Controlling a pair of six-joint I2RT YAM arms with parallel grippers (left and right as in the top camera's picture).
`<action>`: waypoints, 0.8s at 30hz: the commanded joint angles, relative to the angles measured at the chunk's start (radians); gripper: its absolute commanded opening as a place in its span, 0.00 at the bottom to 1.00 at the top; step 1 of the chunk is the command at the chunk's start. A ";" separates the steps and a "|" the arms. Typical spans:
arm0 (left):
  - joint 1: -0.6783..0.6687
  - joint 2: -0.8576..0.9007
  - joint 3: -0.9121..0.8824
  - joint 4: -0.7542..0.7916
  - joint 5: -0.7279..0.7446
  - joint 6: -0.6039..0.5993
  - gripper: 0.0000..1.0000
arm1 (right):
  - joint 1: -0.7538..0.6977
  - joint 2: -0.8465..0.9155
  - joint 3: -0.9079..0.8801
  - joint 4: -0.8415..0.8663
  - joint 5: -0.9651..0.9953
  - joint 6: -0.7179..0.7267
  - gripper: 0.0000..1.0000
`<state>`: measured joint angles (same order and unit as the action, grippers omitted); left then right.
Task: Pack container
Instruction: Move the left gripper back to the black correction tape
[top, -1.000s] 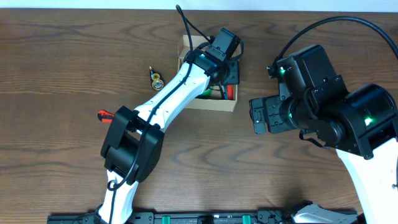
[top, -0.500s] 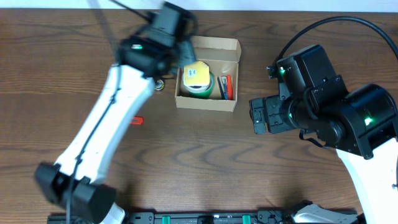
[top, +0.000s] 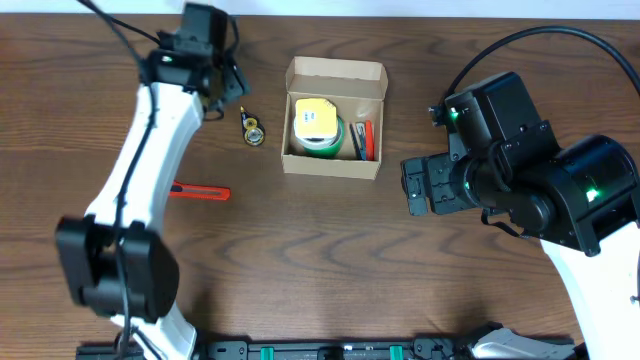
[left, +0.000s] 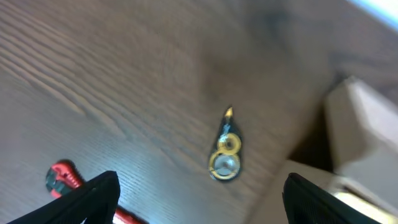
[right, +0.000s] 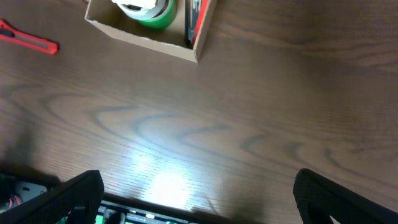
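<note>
The container (top: 335, 166) is a brown cardboard box with its lid open, at the table's middle back. Inside lie a green tape roll with a yellow label (top: 317, 128) and a red cutter (top: 367, 140). It also shows in the right wrist view (right: 149, 42) and at the right edge of the left wrist view (left: 364, 124). A small yellow tape dispenser (top: 253, 128) lies left of the box, also in the left wrist view (left: 224, 152). A red cutter (top: 200, 191) lies further left. My left gripper (left: 199, 208) is open and empty, above the dispenser. My right gripper (right: 199, 211) is open and empty.
The red cutter on the table also shows in the left wrist view (left: 62, 177) and the right wrist view (right: 28, 37). A black rail (top: 330, 350) runs along the table's front edge. The right arm's bulk (top: 530, 180) stands right of the box.
My left arm has swung away from over the box to the back left, uncovering the box. The right arm has not moved.
</note>
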<state>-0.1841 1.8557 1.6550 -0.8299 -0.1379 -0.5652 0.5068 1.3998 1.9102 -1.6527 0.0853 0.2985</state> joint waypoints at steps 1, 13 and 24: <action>-0.003 0.060 -0.048 0.036 0.058 0.059 0.82 | -0.008 0.001 0.003 0.000 0.004 -0.015 0.99; -0.009 0.234 -0.069 0.152 0.137 0.118 0.77 | -0.008 0.001 0.003 0.000 0.004 -0.015 0.99; -0.016 0.304 -0.069 0.202 0.183 0.148 0.76 | -0.008 0.001 0.003 0.000 0.004 -0.015 0.99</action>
<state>-0.1932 2.1410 1.5860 -0.6304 0.0303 -0.4397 0.5068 1.3998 1.9102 -1.6527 0.0853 0.2985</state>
